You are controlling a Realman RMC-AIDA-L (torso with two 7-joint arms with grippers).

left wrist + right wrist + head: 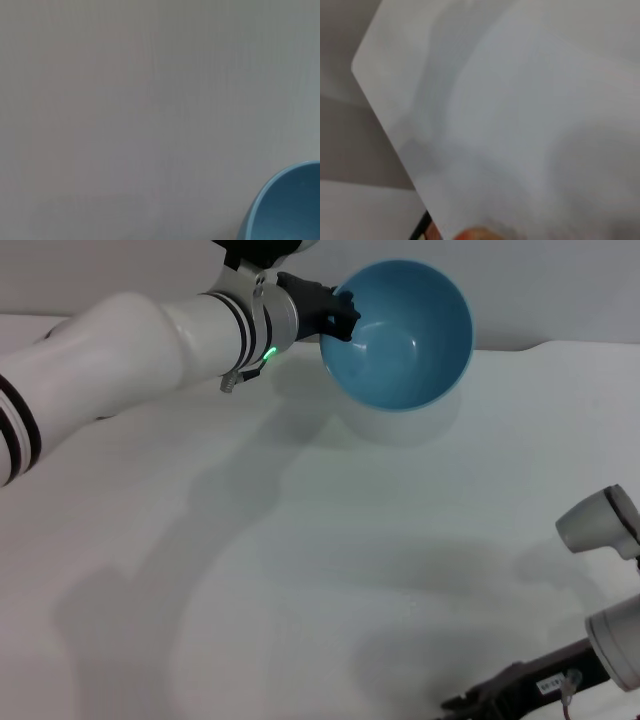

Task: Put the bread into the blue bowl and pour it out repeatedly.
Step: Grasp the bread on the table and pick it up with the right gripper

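At the far side of the white bench (330,570), the left gripper (340,315) holds the blue bowl (405,340) by its rim, lifted and tipped so that its open mouth faces the head camera; its glossy inside shows plain and unmarked, with nothing in it. Its shadow falls on the bench just beneath. The left wrist view catches only an edge of the bowl (285,210) against the pale surface. The right gripper (500,700) lies low at the near right edge of the bench, and whether it is open cannot be told; a small white label on it is too small to read. What is likely the bread shows only as an orange-brown edge at the bottom of the right wrist view.
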